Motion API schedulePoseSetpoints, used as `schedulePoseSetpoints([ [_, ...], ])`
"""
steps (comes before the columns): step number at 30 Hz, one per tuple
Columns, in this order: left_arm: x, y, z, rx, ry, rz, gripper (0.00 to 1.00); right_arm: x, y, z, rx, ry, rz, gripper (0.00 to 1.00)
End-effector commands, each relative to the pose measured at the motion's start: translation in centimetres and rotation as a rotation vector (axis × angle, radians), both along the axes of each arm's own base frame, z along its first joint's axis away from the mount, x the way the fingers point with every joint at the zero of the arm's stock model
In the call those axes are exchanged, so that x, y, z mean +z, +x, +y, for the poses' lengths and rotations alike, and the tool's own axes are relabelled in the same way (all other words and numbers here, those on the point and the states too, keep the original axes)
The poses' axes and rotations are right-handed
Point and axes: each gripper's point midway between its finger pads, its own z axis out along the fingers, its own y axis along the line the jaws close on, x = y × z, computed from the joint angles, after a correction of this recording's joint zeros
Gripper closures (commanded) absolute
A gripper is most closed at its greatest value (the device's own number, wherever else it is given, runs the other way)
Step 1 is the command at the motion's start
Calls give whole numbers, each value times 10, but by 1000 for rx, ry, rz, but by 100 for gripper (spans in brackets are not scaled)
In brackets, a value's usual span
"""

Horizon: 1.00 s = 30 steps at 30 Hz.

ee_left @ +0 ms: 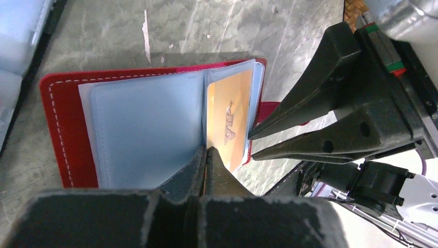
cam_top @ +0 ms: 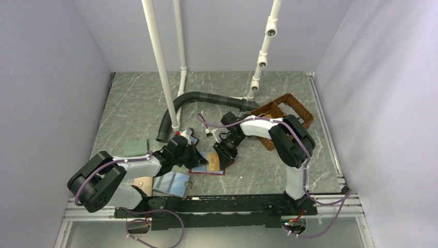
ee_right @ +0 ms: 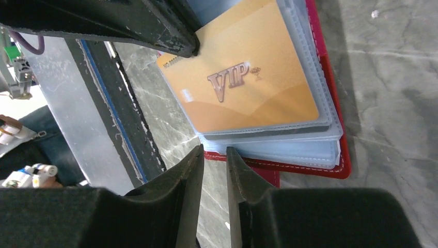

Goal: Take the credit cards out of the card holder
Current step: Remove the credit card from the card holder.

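The red card holder [ee_left: 64, 134] lies open on the desk [ee_right: 392, 77], a likely stiff, slick gold credit card [ee_right: 248, 88] sleeved inside; closed left end effector [ee_left: 206, 155] pins the sleeves [ee_left: 144, 134], right end effector [ee_right: 214, 155], slightly parted and empty, faces the card's graspable edge.

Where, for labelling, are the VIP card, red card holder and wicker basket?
VIP card [ee_right: 248, 98]: right wrist view, printed face.
red card holder [ee_left: 66, 134]: left wrist view, stitched cover.
wicker basket [cam_top: 300, 107]: top view, rim.

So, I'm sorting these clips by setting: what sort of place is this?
Probably a robot lab test cell: plain grey walls enclose a marbled tabletop, and white pipe posts stand over it.
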Motion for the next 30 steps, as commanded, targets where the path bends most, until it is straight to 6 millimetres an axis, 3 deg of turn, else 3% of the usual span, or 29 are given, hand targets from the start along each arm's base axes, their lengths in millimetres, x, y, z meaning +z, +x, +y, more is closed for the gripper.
schedulePoseSetpoints([
  [1,13,10,-1,26,-11,-64,100,-16,9,-5,-28,-84,-37,74],
  [11,2,-13,23,130,-52,127,100,-45,27,-27,-83,-258,-125,77],
  [22,13,-20,35,102,-54,68,100,-44,26,-27,-74,-256,-133,78],
  [26,25,-22,40,65,-32,12,100,-32,24,-20,-53,-203,-124,77],
  [30,41,-26,50,23,17,-64,100,9,16,-2,30,-36,-105,71],
])
